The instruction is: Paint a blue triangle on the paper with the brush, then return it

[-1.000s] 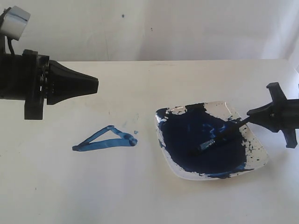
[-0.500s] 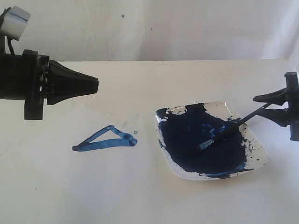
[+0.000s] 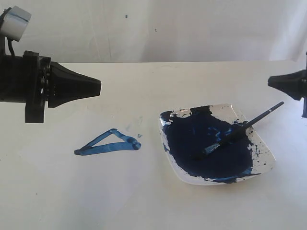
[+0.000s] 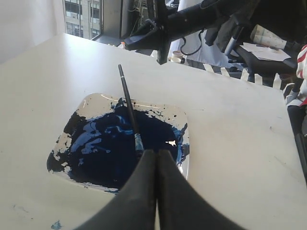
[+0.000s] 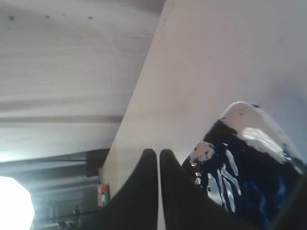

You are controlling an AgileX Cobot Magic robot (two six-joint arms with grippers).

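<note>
The brush [image 3: 243,127] lies in the white square dish [image 3: 266,159]. Its bristle end sits in the dark blue paint pool near the dish's middle. Its black handle slants up over the dish's rim, and the far end pokes out past the rim on the side toward the right tool [image 3: 271,82].

That tool hangs above and beyond that side of the dish, clear of the handle. Its jaws are pressed together on nothing, as the right wrist view [image 5: 158,155] also shows. The left tool [image 3: 97,88] hovers well away from the dish on the opposite side, and its jaws are likewise closed and empty [image 4: 156,160].

The blue triangle [image 3: 110,147] is painted on the paper [image 3: 96,191] beside the dish, on the left tool's side and apart from its rim. With the brush back in the dish, the task looks essentially done.

The brush is probably very light, with a thin, stiff, round handle [image 4: 128,103]. It would likely roll or pivot on the rim at a slight nudge. The bristles are soft and loaded with wet paint, and the stretch near the ferrule is probably slick with it.

The best place to take hold appears to be the dry handle end overhanging the rim. Narrow jaws closing squarely across it should keep it from twisting. The dish itself looks shallow and light, so it could slide on the tabletop if pushed.
</note>
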